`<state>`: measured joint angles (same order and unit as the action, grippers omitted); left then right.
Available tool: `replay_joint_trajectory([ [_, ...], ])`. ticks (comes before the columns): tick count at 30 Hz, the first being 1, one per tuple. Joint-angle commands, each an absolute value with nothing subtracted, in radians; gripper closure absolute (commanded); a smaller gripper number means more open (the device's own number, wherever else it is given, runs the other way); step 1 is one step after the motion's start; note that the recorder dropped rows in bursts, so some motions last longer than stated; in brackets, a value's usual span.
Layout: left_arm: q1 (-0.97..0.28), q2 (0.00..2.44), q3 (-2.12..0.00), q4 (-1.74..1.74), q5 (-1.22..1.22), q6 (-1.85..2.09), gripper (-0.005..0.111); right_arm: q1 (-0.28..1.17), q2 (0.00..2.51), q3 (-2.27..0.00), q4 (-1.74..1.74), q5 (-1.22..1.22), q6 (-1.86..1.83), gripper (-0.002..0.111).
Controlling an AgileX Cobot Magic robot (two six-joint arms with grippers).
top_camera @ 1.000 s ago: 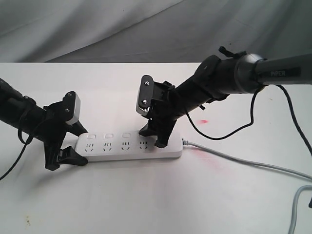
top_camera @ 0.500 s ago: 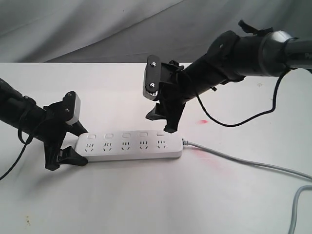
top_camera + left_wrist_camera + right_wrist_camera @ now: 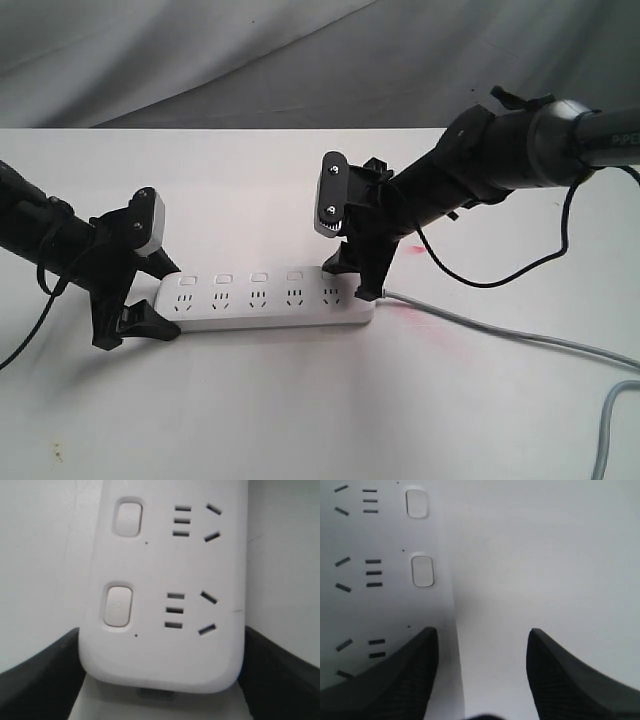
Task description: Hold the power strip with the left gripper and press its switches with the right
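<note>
Four switches (image 3: 259, 277) show in exterior view, two per wrist view.

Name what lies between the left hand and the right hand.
Exterior view: only the power strip's middle stretch, with its switches and sockets. The left hand clamps one end; the right hand is at the cable end.

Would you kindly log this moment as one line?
left gripper: shut on power strip end | right gripper: open, one finger over strip's cable end
</note>
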<state>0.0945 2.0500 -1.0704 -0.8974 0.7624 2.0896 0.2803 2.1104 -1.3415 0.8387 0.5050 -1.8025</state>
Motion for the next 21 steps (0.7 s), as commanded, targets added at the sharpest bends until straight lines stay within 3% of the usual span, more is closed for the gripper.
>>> replay_joint_trajectory([
  [1,0.089,2.051,-1.076,-0.903,0.765,2.094,0.037,0.279,2.122,-1.336,0.859,0.493,-1.817,0.057],
  [21,0.089,2.051,-1.076,-0.903,0.765,2.094,0.037,0.280,2.202,-1.334,0.848,0.560,-1.805,0.057],
])
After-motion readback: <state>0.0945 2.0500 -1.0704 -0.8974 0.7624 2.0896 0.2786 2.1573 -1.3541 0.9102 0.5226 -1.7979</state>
